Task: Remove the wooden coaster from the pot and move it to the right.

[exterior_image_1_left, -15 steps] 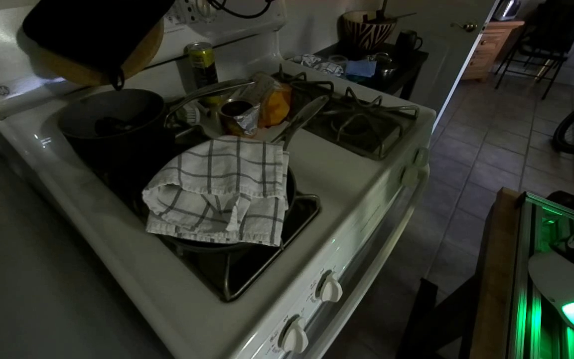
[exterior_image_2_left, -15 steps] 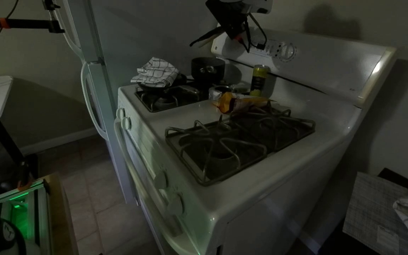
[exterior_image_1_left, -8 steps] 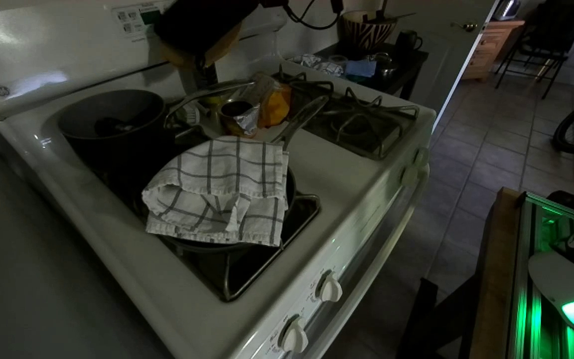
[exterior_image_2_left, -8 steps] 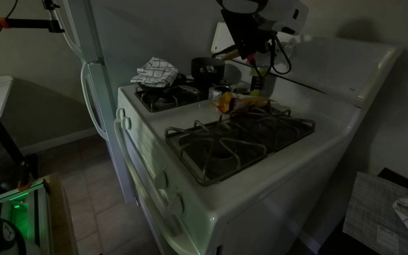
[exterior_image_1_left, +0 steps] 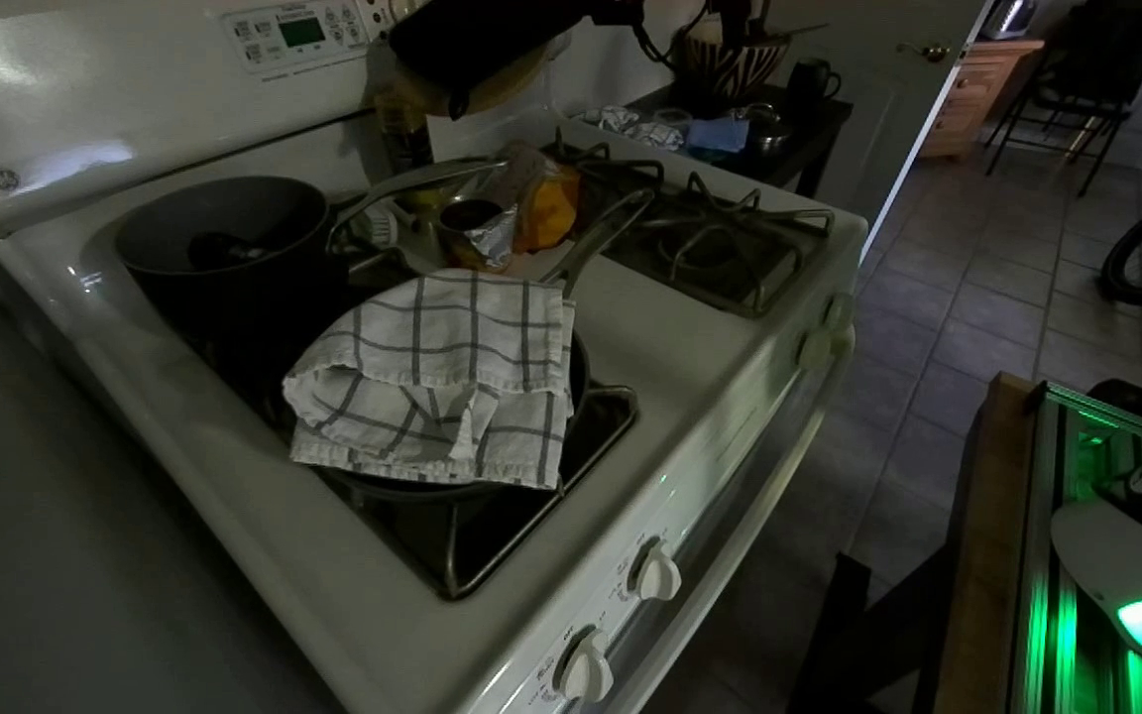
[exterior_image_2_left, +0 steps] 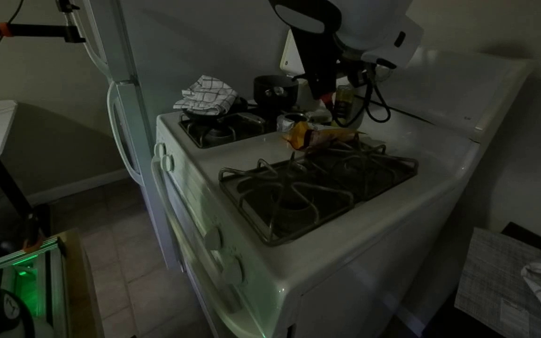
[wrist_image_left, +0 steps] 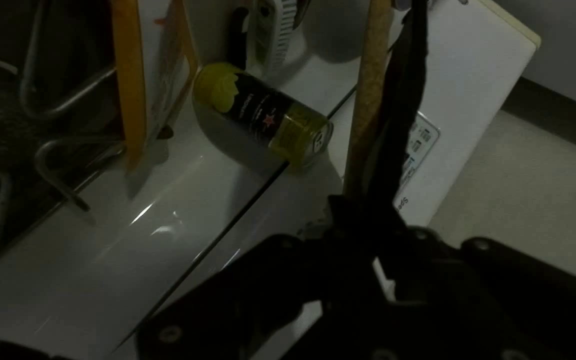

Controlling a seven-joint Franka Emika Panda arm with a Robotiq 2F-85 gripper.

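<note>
"What has the pincer (wrist_image_left: 365, 214) got?"

"The coaster (wrist_image_left: 366, 110): it is clenched on it, with a dark piece (wrist_image_left: 407, 75) lying flat alongside. I can't tell whether the two are joined."

"Which way does the coaster point?"

"In the wrist view it shows nearly edge-on, its long axis running from the pincer to the top of that view, leaning a little right. In an exterior view it is tilted, its round tan edge showing below the dark piece. It is in the air above the worktop (exterior_image_1_left: 650, 332), out of the pot (exterior_image_1_left: 234, 297) and to the right of it."

"What does the worktop carry?"

"The cloth (exterior_image_1_left: 432, 367), checked, draped over a pan (exterior_image_1_left: 581, 372); behind that, the pot, an orange packet (exterior_image_1_left: 546, 210) and a can (exterior_image_2_left: 343, 103), upright."

"And the room?"

"Dim. A fridge (exterior_image_2_left: 195, 47) stands beside the worktop. Farther off come a striped bowl (exterior_image_1_left: 735, 74) and a mug (exterior_image_1_left: 809, 84), then tiled floor (exterior_image_1_left: 938, 342), a bike wheel (exterior_image_1_left: 1116, 283) and a chair (exterior_image_1_left: 1091, 69)."

"What differs from a second ago?"

"In an exterior view the coaster is now farther right, no longer above the pot but near the can, and more of the panel (exterior_image_1_left: 298, 35) shows. The cloth, pot and packet are unmoved."
</note>
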